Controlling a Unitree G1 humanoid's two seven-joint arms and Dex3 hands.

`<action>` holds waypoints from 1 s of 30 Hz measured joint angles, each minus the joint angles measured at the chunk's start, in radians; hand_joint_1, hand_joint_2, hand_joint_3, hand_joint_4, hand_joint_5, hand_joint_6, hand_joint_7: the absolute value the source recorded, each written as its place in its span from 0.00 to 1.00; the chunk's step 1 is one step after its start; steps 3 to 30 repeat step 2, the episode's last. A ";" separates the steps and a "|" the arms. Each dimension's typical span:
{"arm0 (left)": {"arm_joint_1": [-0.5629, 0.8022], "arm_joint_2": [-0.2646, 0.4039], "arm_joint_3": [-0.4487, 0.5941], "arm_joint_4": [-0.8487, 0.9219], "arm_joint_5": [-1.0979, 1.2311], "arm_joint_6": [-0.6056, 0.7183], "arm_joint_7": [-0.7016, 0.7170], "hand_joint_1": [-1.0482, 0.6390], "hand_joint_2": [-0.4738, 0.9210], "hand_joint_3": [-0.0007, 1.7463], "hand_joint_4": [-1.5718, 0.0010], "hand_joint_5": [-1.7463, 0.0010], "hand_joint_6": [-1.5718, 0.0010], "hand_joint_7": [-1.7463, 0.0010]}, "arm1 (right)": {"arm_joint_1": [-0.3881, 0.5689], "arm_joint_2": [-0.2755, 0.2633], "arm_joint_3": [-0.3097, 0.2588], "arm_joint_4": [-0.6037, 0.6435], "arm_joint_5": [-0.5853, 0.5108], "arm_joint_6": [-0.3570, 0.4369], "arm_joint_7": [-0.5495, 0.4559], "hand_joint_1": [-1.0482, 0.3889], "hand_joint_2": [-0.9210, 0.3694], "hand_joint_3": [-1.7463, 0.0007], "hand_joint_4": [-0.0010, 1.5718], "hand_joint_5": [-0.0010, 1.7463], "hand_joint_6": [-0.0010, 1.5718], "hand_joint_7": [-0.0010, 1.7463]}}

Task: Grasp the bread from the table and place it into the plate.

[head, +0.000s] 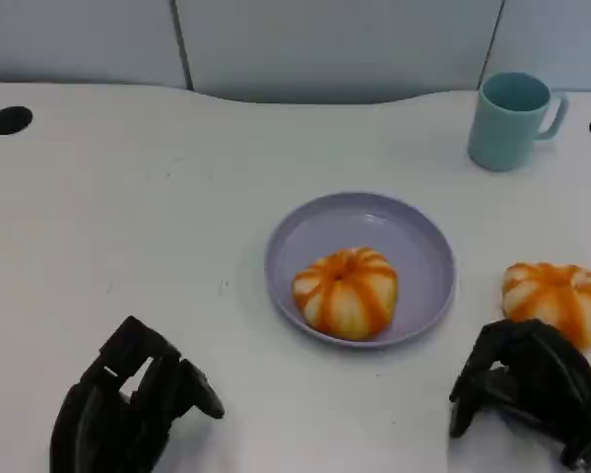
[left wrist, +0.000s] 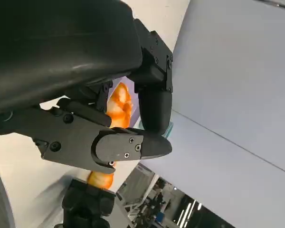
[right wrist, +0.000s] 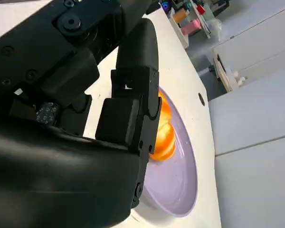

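**Item: second bread, awaiting grasp by the right hand**

Right hand (head: 532, 389): near the front right corner of the tabletop (head: 128, 227), fingers curled downward, nothing visibly between them. It sits just in front of the bread on the tabletop (head: 558, 301), close enough that their outlines meet in the head view; whether they touch cannot be told.

Left hand (head: 128, 404): near the front edge, left of centre, fingers bent and closed, holding nothing, well away from both breads.

Bread on the tabletop: orange-and-cream striped, pumpkin-shaped bun, resting near the right edge, just right of the plate (head: 414, 232).

Plate: lilac, shallow-rimmed, mid-tabletop. Already carries one bread in the plate (head: 346, 291), seated toward its front.

Mug (head: 510, 118): pale teal, toward the far right, behind plate and bun.

Handling note (a judgement): the step in hand looks to be the reach and grasp. The fingers should spread first, then pass over the bun's crown and close on its flanks gently, since it appears soft. Lift above the rim before crossing, and set it down in the bare far half of the plate, away from the seated bun and the mug.
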 measured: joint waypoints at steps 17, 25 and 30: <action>-0.001 0.000 0.001 0.002 0.000 0.000 -0.001 0.33 1.00 0.20 0.55 0.00 0.73 0.00 | 0.000 0.002 -0.004 0.002 0.002 -0.004 0.000 0.00 0.25 0.99 1.00 0.39 1.00 0.27; -0.001 0.000 0.001 0.002 0.000 0.000 -0.001 0.33 1.00 0.20 0.55 0.00 0.73 0.00 | 0.000 0.002 -0.004 0.002 0.002 -0.004 0.000 0.00 0.25 0.99 1.00 0.39 1.00 0.27; -0.001 0.000 0.001 0.002 0.000 0.000 -0.001 0.33 1.00 0.20 0.55 0.00 0.73 0.00 | 0.000 0.002 -0.004 0.002 0.002 -0.004 0.000 0.00 0.25 0.99 1.00 0.39 1.00 0.27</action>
